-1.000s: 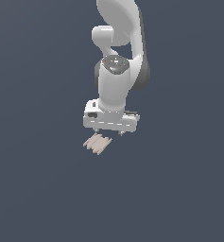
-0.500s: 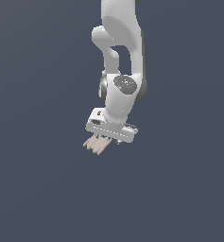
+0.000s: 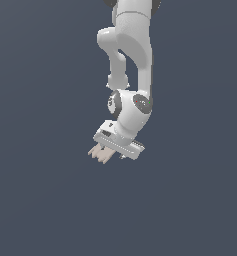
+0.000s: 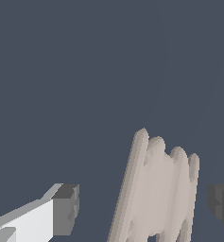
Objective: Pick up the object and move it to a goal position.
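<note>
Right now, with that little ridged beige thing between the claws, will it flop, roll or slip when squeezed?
The ridged object looks flat, so it probably won't roll. Its ridges hold straight, even lines, suggesting it is stiff rather than floppy, though that's a guess. The gripper stands open with pads clear on both sides; its bumpy, narrow edges might slip or twist slightly.

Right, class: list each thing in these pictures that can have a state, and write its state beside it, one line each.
gripper: open, fingers spread either side of the object, not touching it.
object: ungrasped, lying flat between the fingers, ridges running lengthwise.
arm: bent downward, wrist tilted over the object.
</note>
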Available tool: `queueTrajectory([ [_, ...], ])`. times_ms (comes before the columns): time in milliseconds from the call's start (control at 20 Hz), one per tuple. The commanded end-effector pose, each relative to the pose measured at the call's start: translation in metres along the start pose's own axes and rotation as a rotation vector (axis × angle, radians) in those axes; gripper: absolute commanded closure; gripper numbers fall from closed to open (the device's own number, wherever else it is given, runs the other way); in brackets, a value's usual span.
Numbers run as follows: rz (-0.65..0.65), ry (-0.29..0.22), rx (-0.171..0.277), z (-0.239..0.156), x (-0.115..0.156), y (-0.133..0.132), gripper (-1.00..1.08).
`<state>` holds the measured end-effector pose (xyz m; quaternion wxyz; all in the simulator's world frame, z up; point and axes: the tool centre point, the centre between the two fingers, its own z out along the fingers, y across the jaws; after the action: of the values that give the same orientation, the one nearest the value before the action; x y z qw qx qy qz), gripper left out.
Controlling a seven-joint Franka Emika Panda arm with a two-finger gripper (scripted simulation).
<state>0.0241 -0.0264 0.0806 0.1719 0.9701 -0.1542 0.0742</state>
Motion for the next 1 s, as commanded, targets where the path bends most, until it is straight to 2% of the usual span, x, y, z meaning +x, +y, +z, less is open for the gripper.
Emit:
queueTrajectory([
  [0,0.026,0.029,-0.033,0.008,0.0,-0.001,-1.0],
  [450,0.094,0.141,-0.123,0.023,0.004,-0.005,-1.0],
  [700,0.113,0.186,-0.147,0.025,0.007,-0.007,-1.0],
  [950,0.123,0.211,-0.158,0.026,0.008,-0.008,-1.0],
])
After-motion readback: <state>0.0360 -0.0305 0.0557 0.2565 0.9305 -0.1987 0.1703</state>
